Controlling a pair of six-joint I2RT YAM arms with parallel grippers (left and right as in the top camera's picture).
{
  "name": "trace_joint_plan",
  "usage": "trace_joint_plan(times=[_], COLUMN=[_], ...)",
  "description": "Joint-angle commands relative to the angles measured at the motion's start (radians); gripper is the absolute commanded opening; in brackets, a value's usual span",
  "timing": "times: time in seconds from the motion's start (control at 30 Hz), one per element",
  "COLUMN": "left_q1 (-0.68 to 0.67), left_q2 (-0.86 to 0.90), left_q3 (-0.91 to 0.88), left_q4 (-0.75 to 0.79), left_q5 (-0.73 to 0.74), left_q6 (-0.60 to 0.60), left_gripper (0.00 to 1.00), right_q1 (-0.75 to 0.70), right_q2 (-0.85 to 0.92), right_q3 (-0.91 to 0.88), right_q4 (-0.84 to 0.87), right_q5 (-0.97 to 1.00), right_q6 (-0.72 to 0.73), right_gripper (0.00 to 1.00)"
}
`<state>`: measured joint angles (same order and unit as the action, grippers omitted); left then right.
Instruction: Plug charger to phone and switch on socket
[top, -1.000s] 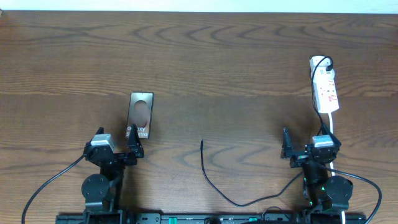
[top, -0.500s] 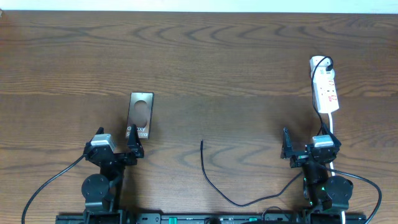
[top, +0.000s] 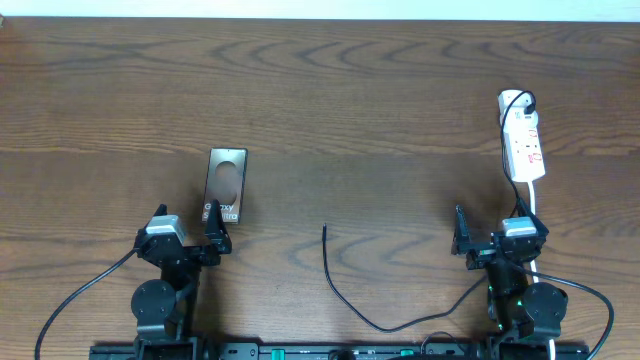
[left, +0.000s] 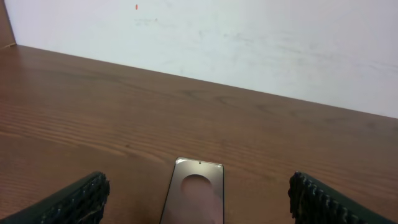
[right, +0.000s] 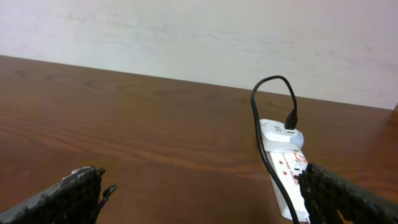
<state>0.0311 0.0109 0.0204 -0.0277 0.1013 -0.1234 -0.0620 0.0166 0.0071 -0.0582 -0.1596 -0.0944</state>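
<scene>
Both pairs of fingers stand spread wide and empty. The left gripper (left: 199, 198) sits just short of the phone (top: 226, 185), toward the table's (top: 350, 100) front-left. The right gripper (right: 205, 194) faces the socket (top: 523, 145) by the right edge. Nothing has moved this past second. The charger (top: 340, 290) lies untouched at front middle, so I'd say plugging hasn't begun.

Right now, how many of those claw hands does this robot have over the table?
2. The left gripper sits at the near left, by the phone's near end; the right gripper sits at the near right, short of the socket. Both are open; none seems hidden.
</scene>
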Motion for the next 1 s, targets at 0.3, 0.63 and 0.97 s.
trace_joint_plan(times=[0.3,0.63,0.97], left_q1=[0.003,0.003,0.003], left_q2=[-0.006,-0.006,-0.006], left_q3=[-0.016,-0.016,-0.016], left_q4=[-0.035,-0.035,-0.036], left_q5=[0.01,0.01,-0.005], left_q6=[0.006,0.006,-0.009], left_gripper=[0.93,0.93,0.93], right_q1=[0.004,0.004,0.004], right_q2=[-0.005,-0.005,-0.005], right_q3=[-0.002,-0.002,-0.002], right_q4=[-0.006,-0.006,-0.006], right_q5=[0.011,0.011,0.011], right_q6=[0.011,0.011,0.011], right_gripper=[0.99,0.99,0.99])
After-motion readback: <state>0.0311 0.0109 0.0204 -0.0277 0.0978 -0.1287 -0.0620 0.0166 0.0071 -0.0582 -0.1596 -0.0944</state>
